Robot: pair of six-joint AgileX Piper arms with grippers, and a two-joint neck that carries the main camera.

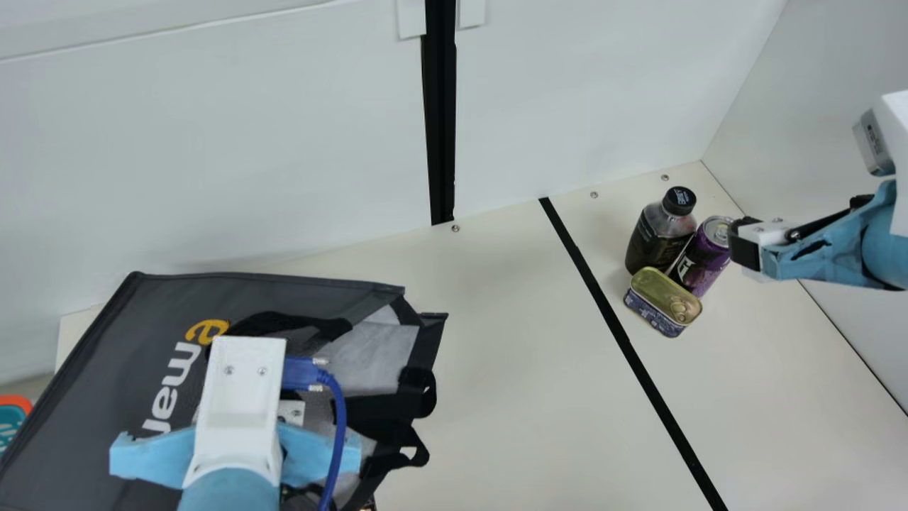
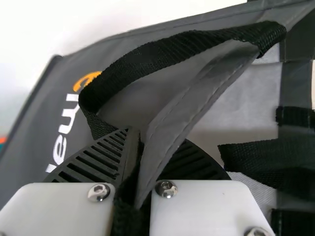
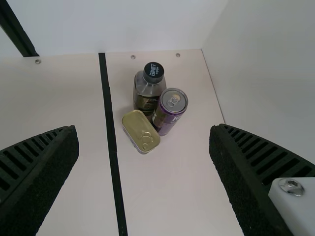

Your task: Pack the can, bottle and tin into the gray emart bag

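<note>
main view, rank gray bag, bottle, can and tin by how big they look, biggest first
1. gray bag, by far
2. bottle
3. can and tin: too alike in size to rank

And we're looking into a pale corner in the main view: a white back wall (image 1: 213, 156) spans the far side, a thin seam (image 1: 170, 28) slanting across it at ten o'clock. Up at twelve, a black upright strip (image 1: 441, 128) drops to the table (image 1: 511, 369), two small white plates (image 1: 411, 18) flanking its top. Round to two o'clock, the greyish side wall (image 1: 801, 128) meets it. Black tape (image 1: 631, 348) cuts across the cream tabletop towards between four and five, screws (image 1: 455, 228) dot the far edge, and the light falls soft
</note>
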